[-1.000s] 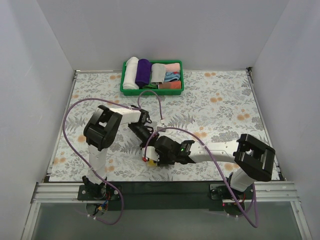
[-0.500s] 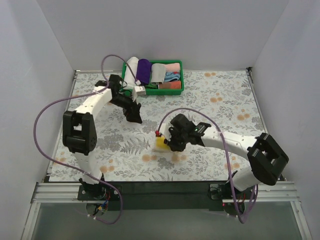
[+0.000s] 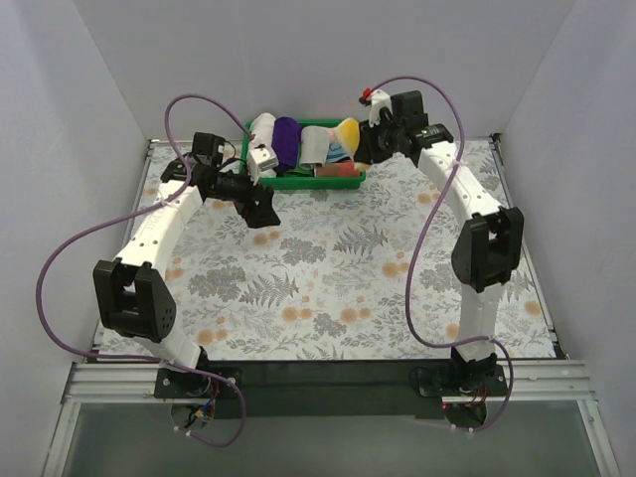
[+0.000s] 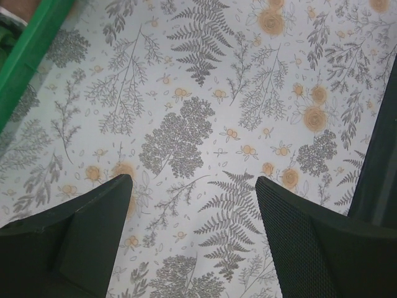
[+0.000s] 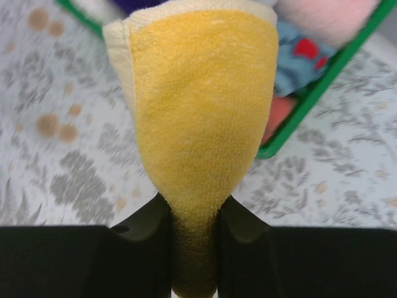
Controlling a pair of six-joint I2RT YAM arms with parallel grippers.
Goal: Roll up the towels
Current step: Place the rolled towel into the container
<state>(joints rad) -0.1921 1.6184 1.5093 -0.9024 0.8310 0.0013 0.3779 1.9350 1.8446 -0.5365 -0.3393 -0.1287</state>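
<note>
A rolled yellow towel [image 5: 198, 112] is pinched between the jaws of my right gripper [image 5: 193, 211]. In the top view the right gripper [image 3: 364, 145] holds this yellow towel [image 3: 346, 133] in the air over the right part of the green basket [image 3: 298, 182]. A light grey rolled towel [image 3: 314, 145] stands inside the basket. My left gripper [image 3: 263, 211] hovers over the patterned table just in front of the basket's left end. In the left wrist view the left gripper [image 4: 193, 186] is open, with only tablecloth between its fingers [image 4: 93, 230].
The basket also holds a white roll [image 3: 262, 137], a purple roll [image 3: 286, 141], a pink cloth [image 5: 329, 15] and a blue cloth [image 5: 298, 56]. The basket's green rim [image 4: 31, 56] shows at the left wrist view's top left. White walls surround the table.
My right arm swung from the table's near middle to the back, carrying the yellow towel over the basket. My left arm moved to the back left and its jaws opened.
</note>
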